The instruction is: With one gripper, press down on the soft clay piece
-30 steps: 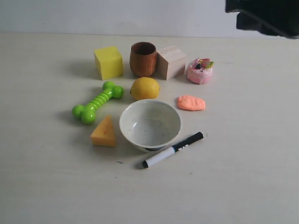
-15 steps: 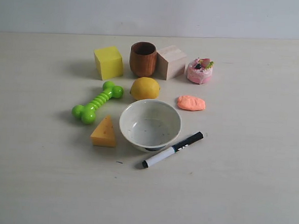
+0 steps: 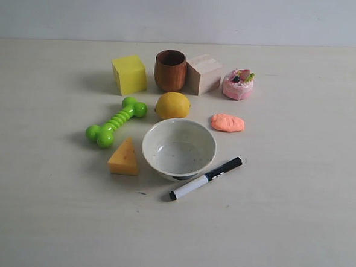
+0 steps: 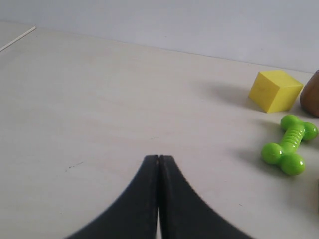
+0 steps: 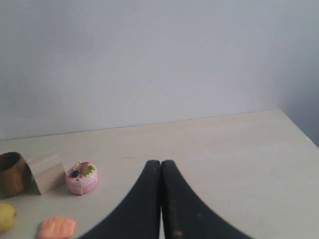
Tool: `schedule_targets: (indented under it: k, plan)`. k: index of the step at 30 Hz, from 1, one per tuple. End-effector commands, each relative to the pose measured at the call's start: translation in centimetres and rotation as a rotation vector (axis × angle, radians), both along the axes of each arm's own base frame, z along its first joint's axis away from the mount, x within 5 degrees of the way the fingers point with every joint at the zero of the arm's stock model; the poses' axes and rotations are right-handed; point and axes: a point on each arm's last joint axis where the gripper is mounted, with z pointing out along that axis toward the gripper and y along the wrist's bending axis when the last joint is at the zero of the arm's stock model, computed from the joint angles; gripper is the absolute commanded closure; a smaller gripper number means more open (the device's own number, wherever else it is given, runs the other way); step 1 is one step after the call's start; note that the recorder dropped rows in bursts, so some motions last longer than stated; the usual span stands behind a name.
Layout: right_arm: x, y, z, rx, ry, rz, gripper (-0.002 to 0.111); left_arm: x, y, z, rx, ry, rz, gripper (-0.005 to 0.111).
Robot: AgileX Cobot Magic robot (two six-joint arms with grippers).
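Observation:
The soft clay piece [image 3: 227, 122] is a flat salmon-orange blob lying on the table to the right of the lemon [image 3: 172, 105] and in front of the pink toy cake [image 3: 238, 84]. The right wrist view also shows the clay piece [image 5: 56, 228], off to one side of my right gripper [image 5: 160, 163] and well apart from it. That gripper is shut with nothing in it. My left gripper [image 4: 158, 158] is shut too, over bare table away from the clay. Neither gripper shows in the exterior view.
Around the clay stand a white bowl [image 3: 179, 149], a black-and-white marker [image 3: 205, 178], an orange cheese wedge [image 3: 124, 157], a green bone toy [image 3: 115, 122], a yellow cube [image 3: 129, 74], a brown wooden cup [image 3: 170, 70] and a wooden block [image 3: 203, 74].
A dark arm part that filled the top right corner of the exterior view one second ago has left the frame. The objects on the table have not moved.

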Motion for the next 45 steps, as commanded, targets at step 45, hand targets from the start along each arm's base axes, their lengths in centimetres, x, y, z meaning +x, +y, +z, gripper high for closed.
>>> schedule_targets:
  k: [45]
  plan:
    - [-4.1, -0.2, -15.7, -0.016, 0.008, -0.097, 0.107, 0.0, 0.0, 0.2, -0.011, -0.019, 0.001, 0.107]
